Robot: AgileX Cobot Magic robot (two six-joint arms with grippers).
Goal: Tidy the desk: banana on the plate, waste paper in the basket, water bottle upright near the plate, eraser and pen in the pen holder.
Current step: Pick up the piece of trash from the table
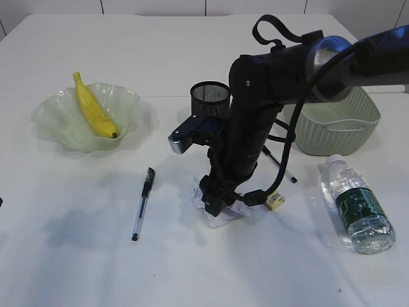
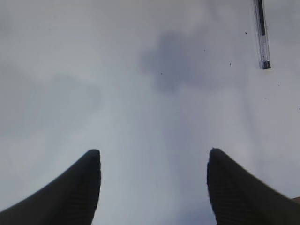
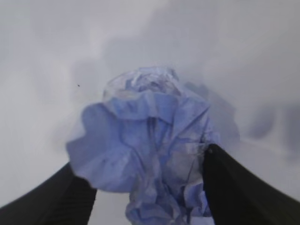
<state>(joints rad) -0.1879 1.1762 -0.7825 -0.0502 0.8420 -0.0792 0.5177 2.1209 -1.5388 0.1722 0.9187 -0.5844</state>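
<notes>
Paper (image 3: 150, 140) between right hand (image 3: 145, 187) fingers

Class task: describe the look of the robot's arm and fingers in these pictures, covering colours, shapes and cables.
The right arm is black with a grey, rounded joint; black cables loop along it. A camera module with a silver tip is mounted at the wrist. The fingers in both wrist views are dark, tapered and finely ribbed.

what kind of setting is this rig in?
Likely a lab tabletop staged as a desk: a plain white table holding a black mesh pen holder, a clear ballpoint pen, a pale green woven basket and a yellow banana on a translucent wavy plate.
</notes>
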